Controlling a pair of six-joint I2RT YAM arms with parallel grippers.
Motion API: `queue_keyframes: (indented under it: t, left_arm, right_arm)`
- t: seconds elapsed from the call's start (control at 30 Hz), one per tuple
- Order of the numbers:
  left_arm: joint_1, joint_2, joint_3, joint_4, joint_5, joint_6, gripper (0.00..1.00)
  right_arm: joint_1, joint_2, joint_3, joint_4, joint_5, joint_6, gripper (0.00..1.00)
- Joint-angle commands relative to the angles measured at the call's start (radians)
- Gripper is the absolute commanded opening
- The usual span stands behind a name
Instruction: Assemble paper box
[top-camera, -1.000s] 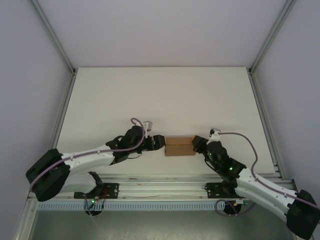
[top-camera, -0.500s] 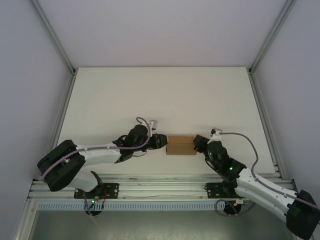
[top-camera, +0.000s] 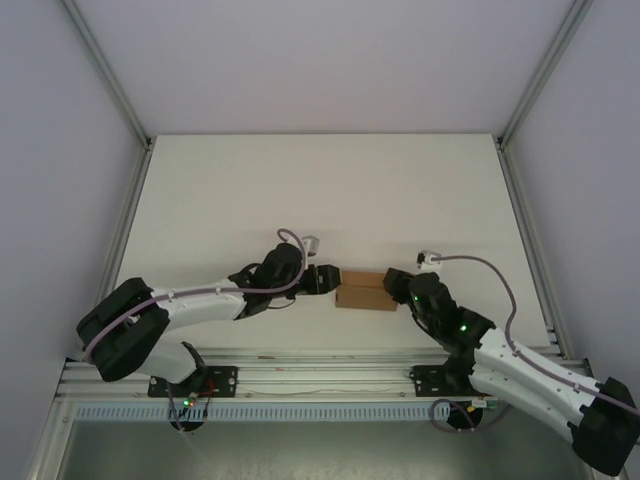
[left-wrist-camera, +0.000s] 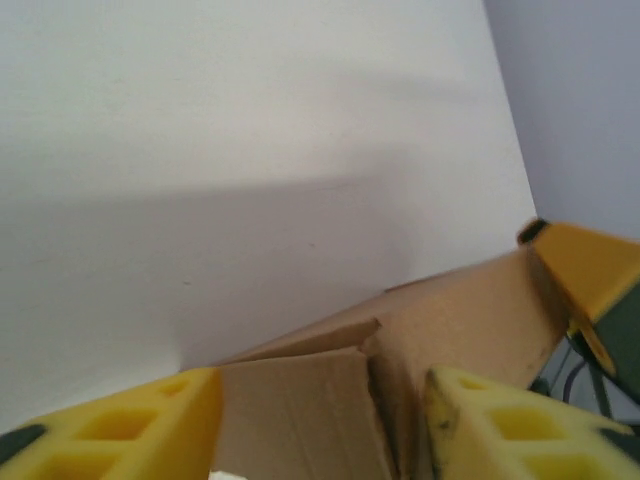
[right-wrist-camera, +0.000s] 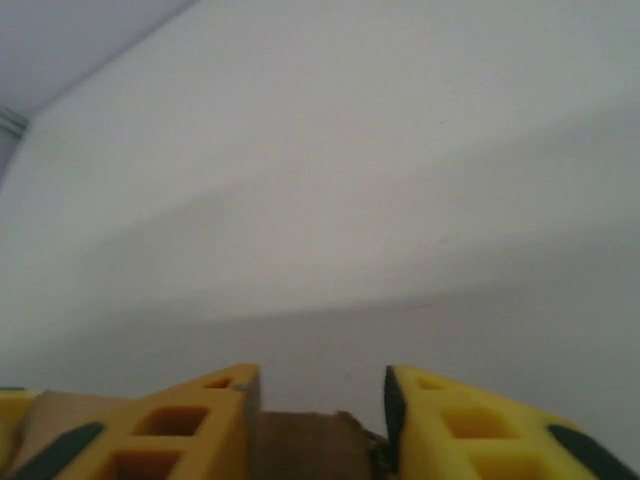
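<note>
**Box flat on table, one gripper at each end**

You will find the paper box (top-camera: 362, 291) lying on the white table (top-camera: 300, 190), near its front edge, between the two arms.

The left gripper (top-camera: 328, 281) stands at the box's left end. Its wrist view shows the yellow fingers (left-wrist-camera: 110, 435) apart with a cardboard flap (left-wrist-camera: 300, 410) filling the gap; you cannot tell whether they press it.

The right gripper (top-camera: 395, 285) is at the right end, its jaws parted over the cardboard edge (right-wrist-camera: 300, 445), with a dark slit beside one finger (right-wrist-camera: 470, 430).
</note>
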Motion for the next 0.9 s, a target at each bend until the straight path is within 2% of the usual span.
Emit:
queue_keyframes:
  t: [0.0, 0.1, 0.17, 0.27, 0.37, 0.43, 0.47, 0.5, 0.6, 0.7, 0.87]
  left_arm:
    - [-0.001, -0.081, 0.115, -0.252, -0.166, 0.110, 0.70]
    - [0.012, -0.153, 0.190, -0.376, -0.306, 0.154, 1.00]
    - [0.027, -0.207, 0.213, -0.427, -0.375, 0.184, 1.00]
    - [0.079, -0.275, 0.216, -0.499, -0.461, 0.196, 1.00]
    - [0.158, -0.341, 0.185, -0.544, -0.492, 0.208, 1.00]
    - [0.208, -0.383, 0.155, -0.571, -0.514, 0.208, 1.00]
    - [0.231, -0.399, 0.144, -0.585, -0.512, 0.208, 1.00]
    - [0.254, -0.419, 0.127, -0.597, -0.508, 0.207, 1.00]
    - [0.297, -0.460, 0.082, -0.612, -0.492, 0.191, 1.00]
    - [0.317, -0.486, 0.048, -0.617, -0.469, 0.185, 1.00]
    - [0.330, -0.510, 0.010, -0.621, -0.468, 0.186, 1.00]
  right_arm:
    - [0.004, 0.012, 0.138, -0.167, 0.039, -0.102, 0.52]
    - [0.004, 0.029, 0.234, -0.208, 0.043, -0.200, 0.63]
    - [0.004, 0.042, 0.281, -0.217, 0.017, -0.290, 0.73]
    - [0.003, 0.085, 0.346, -0.259, -0.115, -0.477, 1.00]
    - [0.004, 0.160, 0.429, -0.379, -0.336, -0.736, 1.00]
    - [0.005, 0.214, 0.466, -0.492, -0.514, -1.019, 1.00]
    - [0.005, 0.238, 0.473, -0.534, -0.564, -1.157, 1.00]
    - [0.005, 0.264, 0.482, -0.551, -0.560, -1.253, 1.00]
    - [0.006, 0.356, 0.497, -0.491, -0.400, -1.330, 1.00]
    - [0.005, 0.477, 0.569, -0.588, -0.384, -1.423, 1.00]
    - [0.005, 0.659, 0.657, -0.687, -0.326, -1.469, 1.00]
